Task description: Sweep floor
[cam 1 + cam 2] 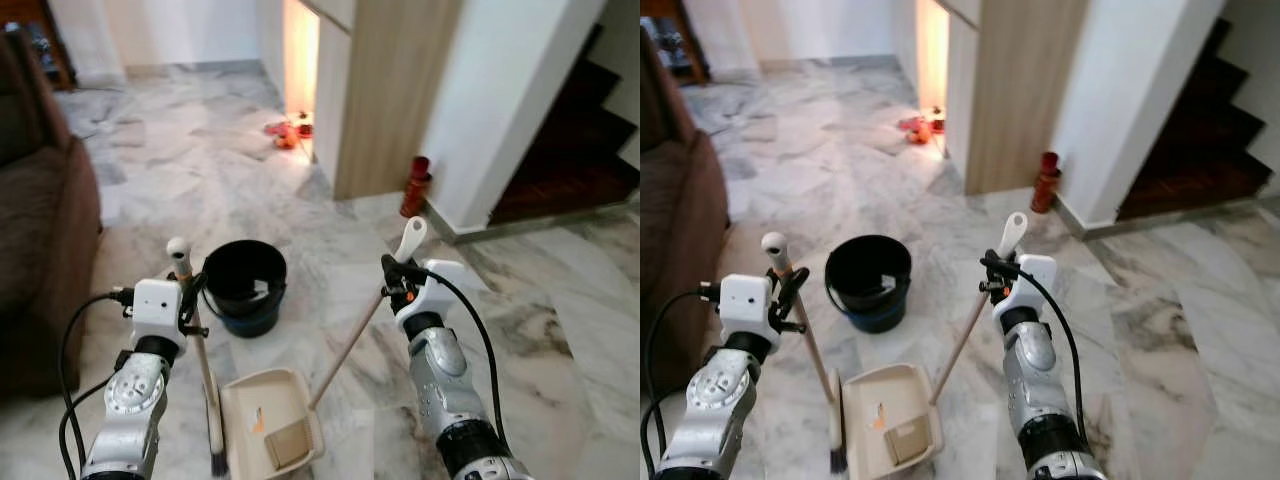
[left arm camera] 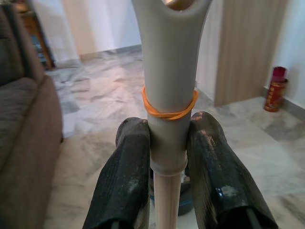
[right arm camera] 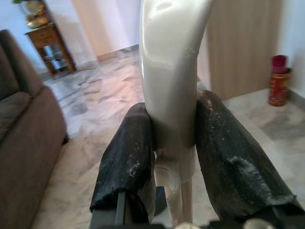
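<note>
**Broom and dustpan both in hand on the marble floor**

The left gripper (image 1: 188, 296) sits at the lower left of the frame, its fingers (image 2: 125, 176) clamped on the pale handle of the broom (image 1: 205, 370), just below an orange rubber band (image 2: 169, 109) wound round the grip. The broom stands nearly upright, its dark bristles touching the floor (image 1: 200, 170) beside the left edge of the dustpan (image 1: 270, 420).

The right gripper (image 1: 397, 275) is at the lower right of centre, its fingers (image 3: 127, 162) closed tight on the white top of the dustpan's long handle (image 1: 350, 345), which slants down and to the left to the beige pan. The pan lies flat on the floor at the bottom centre of the frame, with a brown cardboard-like scrap (image 1: 288, 442) and a small orange bit inside it (what the bit is cannot be made out).

A black bucket (image 1: 245, 285) stands on the floor just above the pan, between the two grippers. A brown sofa (image 1: 35, 220) fills the left edge. A red canister (image 1: 415, 187) stands at the foot of the white wall, right of centre, and small red and orange items (image 1: 287, 132) lie near the lit doorway at the upper centre. Dark stairs (image 1: 570, 150) rise at the upper right.
</note>
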Tool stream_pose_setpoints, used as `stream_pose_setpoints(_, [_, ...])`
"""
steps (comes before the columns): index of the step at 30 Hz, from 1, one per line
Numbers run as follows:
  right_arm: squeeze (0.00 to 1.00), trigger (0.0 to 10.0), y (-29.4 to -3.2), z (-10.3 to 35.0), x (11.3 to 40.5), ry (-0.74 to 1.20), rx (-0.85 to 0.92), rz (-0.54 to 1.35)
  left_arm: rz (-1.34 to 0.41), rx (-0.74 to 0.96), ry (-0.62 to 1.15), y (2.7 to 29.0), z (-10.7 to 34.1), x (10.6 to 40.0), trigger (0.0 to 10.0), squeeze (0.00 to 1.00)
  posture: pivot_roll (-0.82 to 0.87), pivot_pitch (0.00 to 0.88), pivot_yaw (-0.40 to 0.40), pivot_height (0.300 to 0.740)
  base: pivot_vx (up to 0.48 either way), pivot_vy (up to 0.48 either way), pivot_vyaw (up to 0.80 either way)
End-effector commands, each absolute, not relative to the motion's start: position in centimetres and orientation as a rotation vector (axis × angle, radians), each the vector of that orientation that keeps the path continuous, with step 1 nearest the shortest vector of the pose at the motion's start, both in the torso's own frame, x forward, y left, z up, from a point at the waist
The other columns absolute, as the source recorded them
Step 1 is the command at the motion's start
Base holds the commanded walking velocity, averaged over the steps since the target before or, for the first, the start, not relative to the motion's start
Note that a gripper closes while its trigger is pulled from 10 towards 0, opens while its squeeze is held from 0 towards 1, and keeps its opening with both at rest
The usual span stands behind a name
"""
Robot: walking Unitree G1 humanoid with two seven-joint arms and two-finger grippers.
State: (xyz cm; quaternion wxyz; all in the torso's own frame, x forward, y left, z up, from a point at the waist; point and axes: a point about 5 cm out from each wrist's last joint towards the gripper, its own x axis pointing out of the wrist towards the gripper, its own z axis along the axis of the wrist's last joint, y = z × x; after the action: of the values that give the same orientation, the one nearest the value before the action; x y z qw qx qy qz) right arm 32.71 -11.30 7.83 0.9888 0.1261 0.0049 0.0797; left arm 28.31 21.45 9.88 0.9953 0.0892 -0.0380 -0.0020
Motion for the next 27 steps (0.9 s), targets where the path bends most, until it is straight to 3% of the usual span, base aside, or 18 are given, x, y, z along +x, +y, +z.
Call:
stream_pose_setpoints(1, [0.0, 10.0, -11.9, 9.01, 33.34, -0.035, 0.273, 0.144, -0.016, 0.189, -0.119, 20.88, 10.8, 28.66, 10.0, 0.0, 0.18, 0.0, -0.04, 0.74, 0.0, 0.0, 0.0])
stream_pose_setpoints(8, [0.0, 10.0, -11.79, 9.3, 33.39, -0.052, 0.265, 0.161, -0.001, 0.198, -0.102, 21.03, 10.62, 28.74, 10.0, 0.0, 0.18, 0.0, -0.043, 0.74, 0.0, 0.0, 0.0])
stream_pose_setpoints(15, [0.0, 10.0, -11.58, 9.29, 33.4, -0.046, 0.261, 0.175, 0.0, 0.201, -0.083, 21.1, 10.32, 28.77, 10.0, 0.0, 0.18, 0.0, -0.044, 0.74, 0.257, 0.0, 0.54])
stream_pose_setpoints(27, [0.0, 10.0, -11.66, 9.3, 33.41, -0.046, 0.266, 0.176, 0.004, 0.203, -0.077, 21.21, 10.25, 28.8, 10.0, 0.0, 0.18, 0.0, -0.046, 0.74, 0.263, 0.0, 0.0])
